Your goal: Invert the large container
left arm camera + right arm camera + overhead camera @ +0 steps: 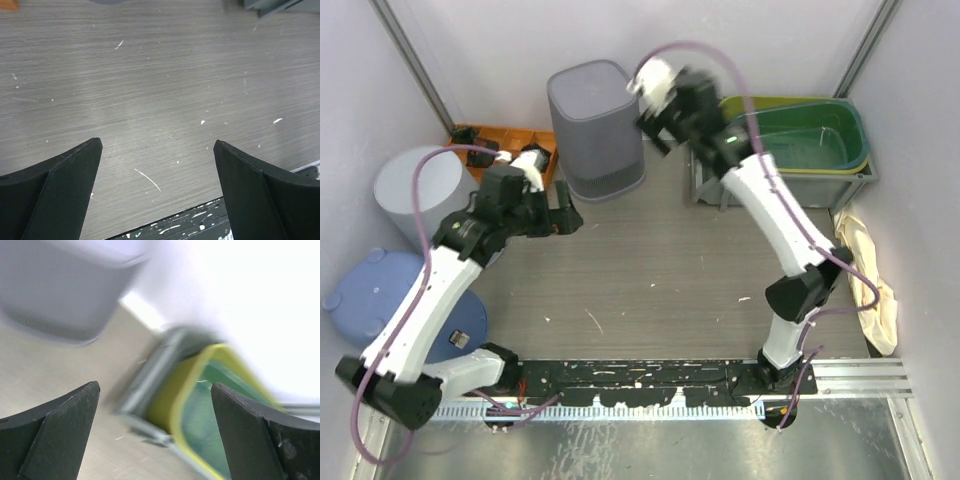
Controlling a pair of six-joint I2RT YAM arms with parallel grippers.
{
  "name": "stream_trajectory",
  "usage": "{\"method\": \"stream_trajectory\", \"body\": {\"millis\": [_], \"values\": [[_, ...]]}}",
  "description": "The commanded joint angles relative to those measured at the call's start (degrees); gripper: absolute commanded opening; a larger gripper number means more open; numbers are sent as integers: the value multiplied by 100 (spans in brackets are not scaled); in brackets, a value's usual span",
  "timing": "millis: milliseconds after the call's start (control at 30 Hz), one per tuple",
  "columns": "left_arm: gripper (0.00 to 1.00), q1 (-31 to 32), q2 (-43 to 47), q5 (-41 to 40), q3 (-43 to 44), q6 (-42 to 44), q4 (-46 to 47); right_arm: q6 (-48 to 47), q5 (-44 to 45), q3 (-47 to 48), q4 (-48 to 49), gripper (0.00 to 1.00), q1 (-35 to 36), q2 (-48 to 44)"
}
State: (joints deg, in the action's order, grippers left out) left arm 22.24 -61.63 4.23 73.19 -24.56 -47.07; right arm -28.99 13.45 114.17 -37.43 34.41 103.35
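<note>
The large grey container [595, 130] stands at the back middle of the table, its wider rimmed end down and its flat closed end up. It shows blurred at the top left of the right wrist view [65, 285]. My right gripper [665, 125] is open and empty, raised just right of the container, and it is motion-blurred; in the right wrist view my right gripper [155, 385] frames the green tub. My left gripper [565, 215] is open and empty, raised over the table in front and left of the container. In its own view my left gripper [157, 142] frames only bare tabletop.
A green tub inside a yellow one [810, 140] sits on a grey rack at the back right, also seen in the right wrist view [210, 405]. An orange tray [500, 140], a grey cylinder [415, 190] and a blue lid [380, 290] are at the left. A beige cloth [870, 270] lies at the right.
</note>
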Motion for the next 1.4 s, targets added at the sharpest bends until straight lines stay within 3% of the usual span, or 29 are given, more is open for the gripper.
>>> {"method": "stream_trajectory", "body": {"millis": [0, 67, 167, 267, 400, 533, 767, 1367], "values": [[97, 576, -828, -1001, 465, 68, 397, -559, 874, 2424, -1916, 100, -1346, 180], [97, 614, -1291, -1203, 745, -68, 314, -535, 875, 2827, -2027, 100, -2646, 452], [98, 615, -1743, -1112, 1020, -199, 496, -411, 467, 2408, -1628, 100, -3862, 542], [98, 615, -2037, -968, 1189, -407, 723, -378, 90, 2017, -1172, 98, -4585, 785], [98, 615, -2357, -896, 1395, -560, 749, -358, -587, 2655, -1428, 95, -5212, 1523], [98, 616, -2409, -1029, 1313, -632, 847, -420, -865, 3124, -1590, 97, -5447, 1995], [98, 615, -2363, -1027, 993, -702, 948, -770, -156, 3133, -1136, 99, -5469, 2477], [98, 615, -2481, -1243, 959, -643, 726, -687, -45, 3146, -630, 94, -5483, 3271]]}}
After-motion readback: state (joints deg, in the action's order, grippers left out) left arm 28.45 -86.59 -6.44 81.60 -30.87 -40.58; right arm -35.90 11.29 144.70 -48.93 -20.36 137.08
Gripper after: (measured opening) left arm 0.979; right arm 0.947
